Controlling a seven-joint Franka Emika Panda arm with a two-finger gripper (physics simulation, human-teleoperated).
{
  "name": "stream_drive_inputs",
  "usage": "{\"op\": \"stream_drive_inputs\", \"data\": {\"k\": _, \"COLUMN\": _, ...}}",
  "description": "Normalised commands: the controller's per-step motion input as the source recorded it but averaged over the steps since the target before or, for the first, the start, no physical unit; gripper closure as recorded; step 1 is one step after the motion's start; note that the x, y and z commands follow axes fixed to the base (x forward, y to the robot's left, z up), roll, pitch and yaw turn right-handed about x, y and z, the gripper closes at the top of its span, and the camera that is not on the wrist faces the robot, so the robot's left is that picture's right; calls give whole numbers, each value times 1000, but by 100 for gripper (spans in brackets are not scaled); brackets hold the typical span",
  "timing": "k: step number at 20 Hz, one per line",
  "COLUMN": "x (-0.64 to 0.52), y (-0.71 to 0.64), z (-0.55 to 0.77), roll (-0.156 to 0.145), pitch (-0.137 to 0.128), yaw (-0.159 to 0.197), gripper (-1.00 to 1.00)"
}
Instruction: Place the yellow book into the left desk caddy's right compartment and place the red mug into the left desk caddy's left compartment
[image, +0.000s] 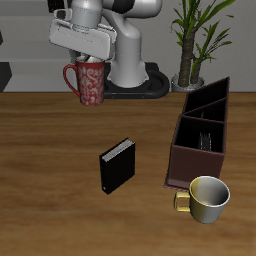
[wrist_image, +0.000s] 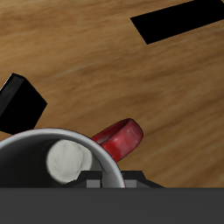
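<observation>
The tool (image: 88, 62) grips the red mug (image: 89, 84) by its rim, holding it upright and lifted clear over the bench's (image: 50, 150) back edge. The left desk caddy (image: 200, 135) stands at the right of the bench, from its middle toward the back, its long axis running front to back. Its left compartment (image: 213, 96), the mug's likely goal, is at the caddy's far end.

even, bright simulator light; no clear shadows under objects, low-resolution renders, slight glare on the gold mug (image: 206, 197).
</observation>
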Motion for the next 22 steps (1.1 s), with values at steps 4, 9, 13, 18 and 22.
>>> {"op": "stream_drive_inputs", "data": {"k": 4, "x": -448, "y": 140, "z": -17, "roll": -23, "pitch": -119, "yaw": 45, "gripper": 100}}
{"op": "stream_drive_inputs", "data": {"k": 9, "x": -264, "y": 94, "z": -84, "roll": 55, "pitch": 12, "yaw": -33, "gripper": 100}}
{"op": "stream_drive_inputs", "data": {"k": 13, "x": -455, "y": 98, "z": -43, "roll": -4, "pitch": -44, "yaw": 13, "gripper": 100}}
{"op": "stream_drive_inputs", "data": {"k": 18, "x": -370, "y": 173, "z": -139, "roll": 15, "pitch": -7, "yaw": 27, "gripper": 100}}
{"op": "stream_drive_inputs", "data": {"k": 22, "x": -349, "y": 125, "z": -110, "roll": 37, "pitch": 14, "yaw": 3, "gripper": 100}}
